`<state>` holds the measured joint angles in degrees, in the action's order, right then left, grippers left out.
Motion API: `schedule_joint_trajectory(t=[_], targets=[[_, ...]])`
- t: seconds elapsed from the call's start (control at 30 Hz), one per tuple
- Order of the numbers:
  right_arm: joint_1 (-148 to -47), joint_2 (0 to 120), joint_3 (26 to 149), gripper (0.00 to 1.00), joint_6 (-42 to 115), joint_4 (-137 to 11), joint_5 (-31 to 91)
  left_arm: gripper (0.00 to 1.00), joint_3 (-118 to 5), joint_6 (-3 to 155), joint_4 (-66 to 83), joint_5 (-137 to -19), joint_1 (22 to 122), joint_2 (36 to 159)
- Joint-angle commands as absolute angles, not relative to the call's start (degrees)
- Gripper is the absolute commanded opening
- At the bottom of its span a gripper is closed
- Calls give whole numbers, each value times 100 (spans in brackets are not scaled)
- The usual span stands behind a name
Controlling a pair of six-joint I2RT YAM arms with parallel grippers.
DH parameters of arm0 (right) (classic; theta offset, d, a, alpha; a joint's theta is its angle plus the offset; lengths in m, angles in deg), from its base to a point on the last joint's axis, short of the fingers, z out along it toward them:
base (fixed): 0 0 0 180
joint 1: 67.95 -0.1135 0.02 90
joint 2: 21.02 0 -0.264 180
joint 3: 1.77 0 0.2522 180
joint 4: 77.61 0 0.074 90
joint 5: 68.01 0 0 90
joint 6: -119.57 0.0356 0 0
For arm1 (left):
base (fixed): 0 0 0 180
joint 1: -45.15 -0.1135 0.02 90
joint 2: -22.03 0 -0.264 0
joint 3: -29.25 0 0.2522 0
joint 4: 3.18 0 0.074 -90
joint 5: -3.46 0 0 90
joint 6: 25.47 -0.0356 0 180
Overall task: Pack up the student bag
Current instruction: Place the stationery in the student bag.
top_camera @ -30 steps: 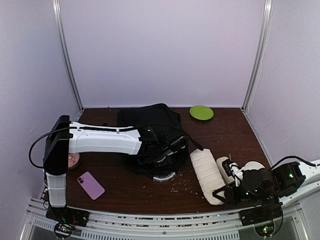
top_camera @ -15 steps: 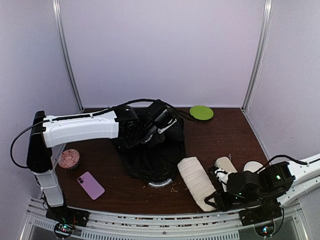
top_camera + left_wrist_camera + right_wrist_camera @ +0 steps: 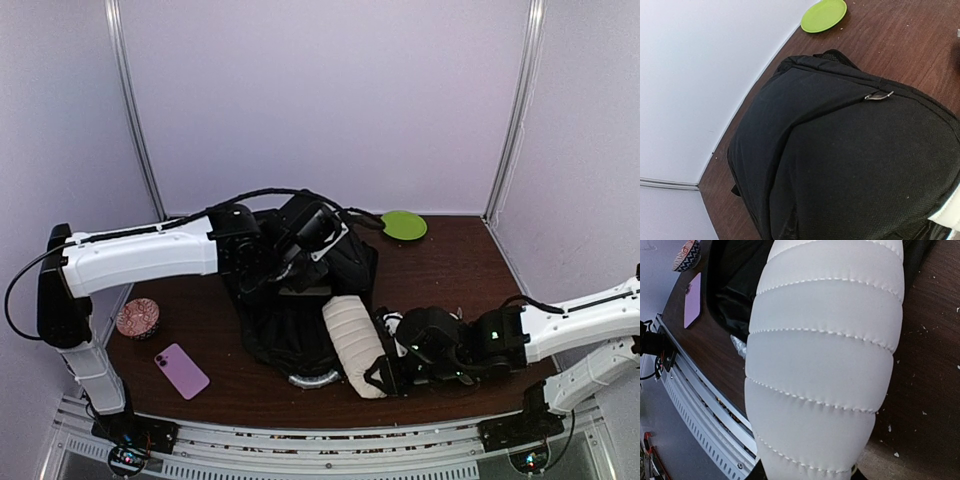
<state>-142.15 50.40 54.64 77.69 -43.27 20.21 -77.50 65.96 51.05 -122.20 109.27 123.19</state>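
Note:
The student bag [image 3: 290, 325] is a soft black backpack in the middle of the table, its silvery inner rim [image 3: 315, 379] facing the near edge. My left gripper [image 3: 296, 274] is shut on the fabric at the bag's top and holds it raised. In the left wrist view the bag [image 3: 840, 150] fills the frame and my fingers are hidden. My right gripper [image 3: 381, 374] is shut on a white quilted pouch [image 3: 350, 342], whose far end lies against the bag's mouth. The pouch [image 3: 825, 355] fills the right wrist view, with the bag [image 3: 735, 280] behind it.
A green plate [image 3: 403, 225] sits at the back right, also seen as the plate [image 3: 824, 15] beyond the bag. A purple phone [image 3: 181, 370] and a patterned bowl [image 3: 137, 318] lie at the front left. Crumbs dot the brown table [image 3: 450, 270].
My left gripper shut on the bag and pulled its top up and back. My right gripper carried the white pouch left, from the table's right side to the bag's mouth.

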Motion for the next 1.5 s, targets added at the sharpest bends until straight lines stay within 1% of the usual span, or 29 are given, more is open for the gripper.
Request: schedule_joint_trajectory(t=[0.0,0.13,0.4,0.7,0.77,0.9,0.97,1.07,1.17,1.27,1.47], targets=[[-13687,5204,5385,31,8072,-4978,2165,0,-7732,7024,4265,-12216,11052,11970],[-13331,5386,5376,32,8198,-5168,2016,0,-7614,7290,4123,-12157,11087,11969],[-12760,6170,5751,32,8030,-5235,2178,0,-7403,7479,3730,-11815,11273,11939],[-12294,6728,6107,33,8135,-5555,1768,0,-7354,7567,3617,-11677,11508,11958],[-12178,6853,6192,36,8105,-5627,1683,0,-7335,7627,3607,-11636,11526,11974],[-11902,7149,6338,45,7960,-5730,1622,0,-7281,7824,3569,-11639,11531,12034],[-11811,7173,6325,54,7891,-5839,1794,0,-7302,7950,3548,-11690,11529,12084],[-11811,6873,6121,67,7789,-6072,2095,0,-7399,8135,3520,-11870,11527,12188],[-11871,6441,5823,76,7826,-6188,2328,0,-7608,8194,3532,-12053,11520,12374],[-11975,6032,5571,81,7846,-6111,2528,0,-7898,8270,3605,-12116,11488,12585],[-12200,5328,4932,85,8047,-6256,2453,0,-8417,8573,3801,-12056,11415,12928]])
